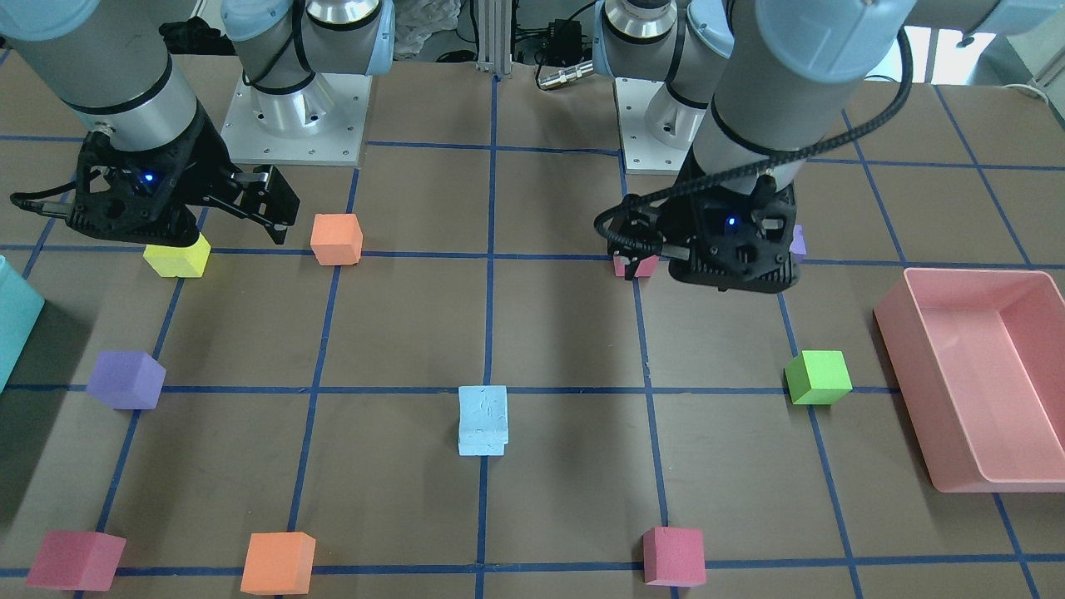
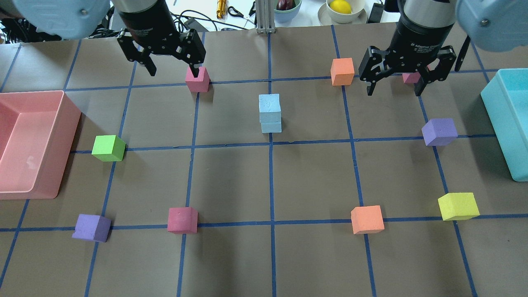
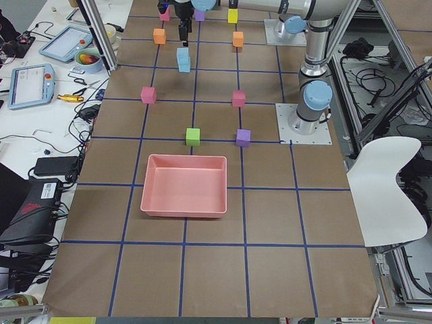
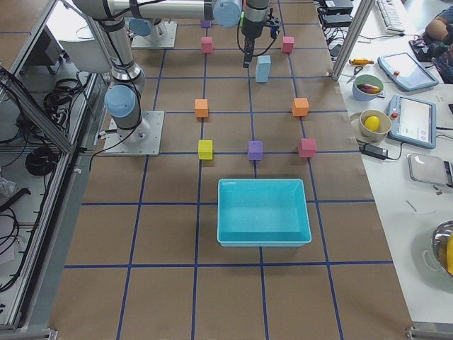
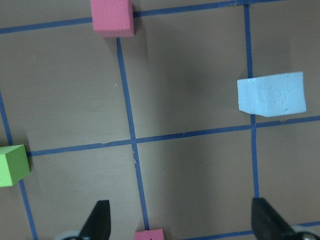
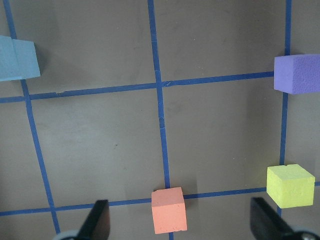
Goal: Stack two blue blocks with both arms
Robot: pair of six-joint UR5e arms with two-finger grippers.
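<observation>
TASK ALL BUT COMPLETE: We see the two blue blocks (image 2: 270, 113) stacked one atop the other at the middle of the gridded table (image 2: 313, 177), the upper cube not quite flush with the lower. The left gripper (image 2: 174, 71) and the right gripper (image 2: 394, 86) hover on either side, well apart from the stack, each with jaws spread and nothing held. We judge the stacking done, with little left beyond pulling both grippers back.

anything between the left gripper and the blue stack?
Bare table and tape lines up to the blue blocks, per left wrist view. Pink cube sits under the left gripper, not between.
</observation>
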